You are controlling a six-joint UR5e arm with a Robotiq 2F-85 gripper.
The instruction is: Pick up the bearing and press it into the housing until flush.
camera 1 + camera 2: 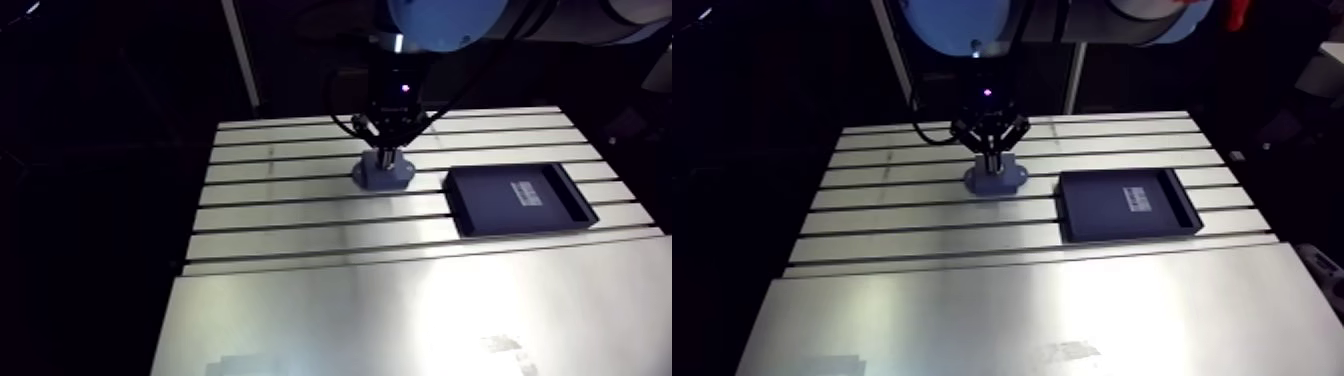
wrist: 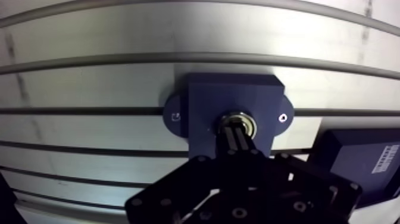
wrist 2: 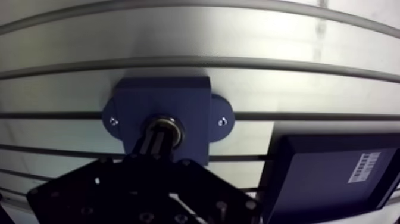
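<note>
The slotted aluminium counter [image 1: 300, 215] carries a shallow black rectangular tray [image 1: 490, 205], near the work but apart from it. The dark blue-grey housing block [image 2: 232, 92] lies flat with its bore upward, so we can push straight down. The steel ring bearing [image 2: 245, 118] sits in that bore. Our fingers [image 2: 233, 143] are closed together with their tips on it, probably serving as a ram. Only the wrist view shows the bearing; the arm view shows the tray whole.

white label [image 3: 363, 167] on floor of black tray [image 3: 309, 187], dark rows of print: too small to read. no other text legible.
</note>
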